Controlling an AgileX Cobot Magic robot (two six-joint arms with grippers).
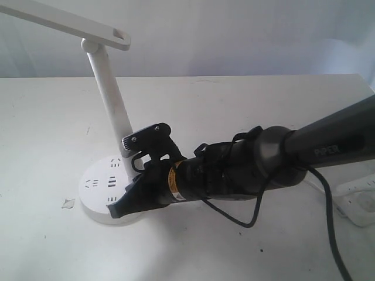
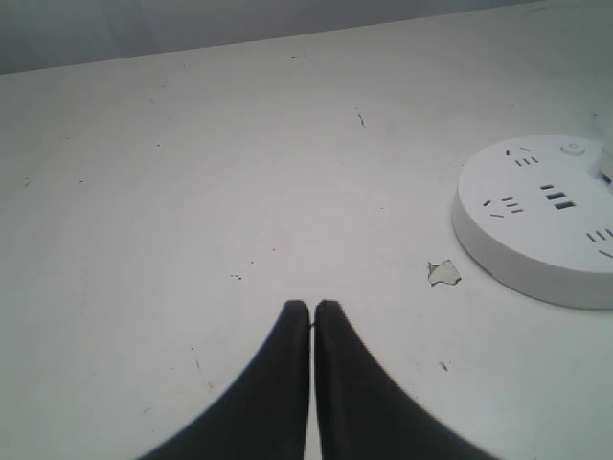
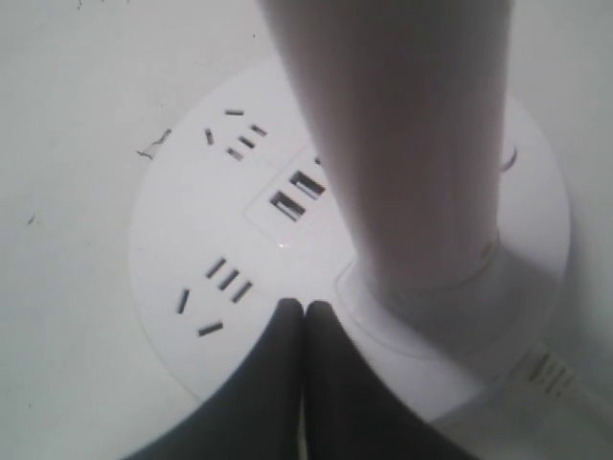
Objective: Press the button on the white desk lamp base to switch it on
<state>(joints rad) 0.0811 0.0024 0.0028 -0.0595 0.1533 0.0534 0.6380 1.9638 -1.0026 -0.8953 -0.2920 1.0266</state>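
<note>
**Two grippers pressed shut, one lowered onto the lamp base**

Exterior view: the white desk lamp (image 1: 111, 99) is seen at the left of the table (image 1: 234, 105), its head bar (image 1: 70, 23) reaching off the top-left corner. The right gripper (image 1: 117, 209), brought across from the right, is held low over the front edge of the white desk lamp base (image 1: 96, 187), and much of the disc is hidden by it. A black cable (image 1: 331, 222) hangs from the arm. A white power strip (image 1: 363, 205) lies at the right edge, and a small flake (image 1: 68, 204) just beside the base.

Left wrist view: the left gripper (image 2: 311, 309) is shown with its fingers pressed together, nothing between them, over bare table. The base (image 2: 536, 249) is set well apart from it, with the button (image 2: 573, 148) on its far side.

Right wrist view: the right gripper (image 3: 305, 309) is closed empty over the base (image 3: 182, 249), next to the stem's foot. The stem (image 3: 402, 144) blocks much of the disc. USB slots (image 3: 297, 194) and socket holes (image 3: 222, 280) lie just beyond the tips. Contact cannot be told.
</note>
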